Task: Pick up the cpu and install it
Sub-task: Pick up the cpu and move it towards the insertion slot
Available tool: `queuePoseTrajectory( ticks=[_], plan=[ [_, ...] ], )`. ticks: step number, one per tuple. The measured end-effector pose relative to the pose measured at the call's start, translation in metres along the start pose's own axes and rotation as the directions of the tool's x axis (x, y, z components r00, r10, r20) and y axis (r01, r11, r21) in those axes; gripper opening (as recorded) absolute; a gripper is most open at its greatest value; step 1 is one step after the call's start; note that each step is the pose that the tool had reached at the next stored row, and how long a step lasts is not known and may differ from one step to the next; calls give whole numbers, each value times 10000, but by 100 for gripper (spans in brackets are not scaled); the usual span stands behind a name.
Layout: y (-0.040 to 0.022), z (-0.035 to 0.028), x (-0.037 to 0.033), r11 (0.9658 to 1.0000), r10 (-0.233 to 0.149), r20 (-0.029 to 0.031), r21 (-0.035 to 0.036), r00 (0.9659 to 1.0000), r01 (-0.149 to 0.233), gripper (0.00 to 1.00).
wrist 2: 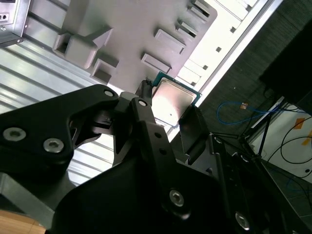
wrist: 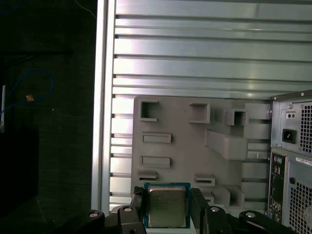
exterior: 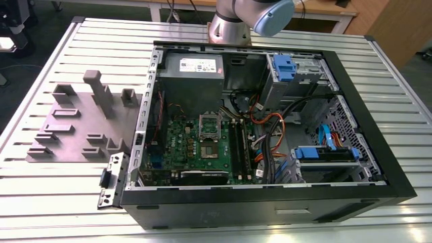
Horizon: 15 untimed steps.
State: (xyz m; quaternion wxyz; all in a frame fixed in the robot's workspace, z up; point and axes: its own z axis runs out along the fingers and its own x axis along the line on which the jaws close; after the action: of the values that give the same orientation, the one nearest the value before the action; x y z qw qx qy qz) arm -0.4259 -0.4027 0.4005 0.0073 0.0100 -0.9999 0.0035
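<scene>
Claw (wrist: 168, 201) is clamped on the cpu (wrist: 166, 209). In both wrist views my two black fingers (wrist: 138, 204) press on opposite edges of the chip, with its silver top facing the cameras and a green rim showing around it. Chip is held up clear of the grey tray (wrist: 185, 146), whose pockets and raised blocks lie below it. Tray sits flat on the slatted metal counter (wrist: 195, 48), near the computer case (wrist: 292, 161). Past the counter's edge is dark floor with a loose blue cable (wrist: 29, 83). In the exterior view the case lies open on its side with the tray at the exterior view's left of it. The green motherboard (exterior: 202, 147) is inside, with the metal socket frame (exterior: 209, 123) on its upper half. My arm's base (exterior: 229, 28) stands behind the case.
</scene>
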Motion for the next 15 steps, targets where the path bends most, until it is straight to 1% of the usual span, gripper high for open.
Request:
queuePoseTrajectory(
  ticks=[15],
  plan=[
    [-1, 0, -50, 10000, 1, 1, -1, 10000, -1, 47]
  ],
)
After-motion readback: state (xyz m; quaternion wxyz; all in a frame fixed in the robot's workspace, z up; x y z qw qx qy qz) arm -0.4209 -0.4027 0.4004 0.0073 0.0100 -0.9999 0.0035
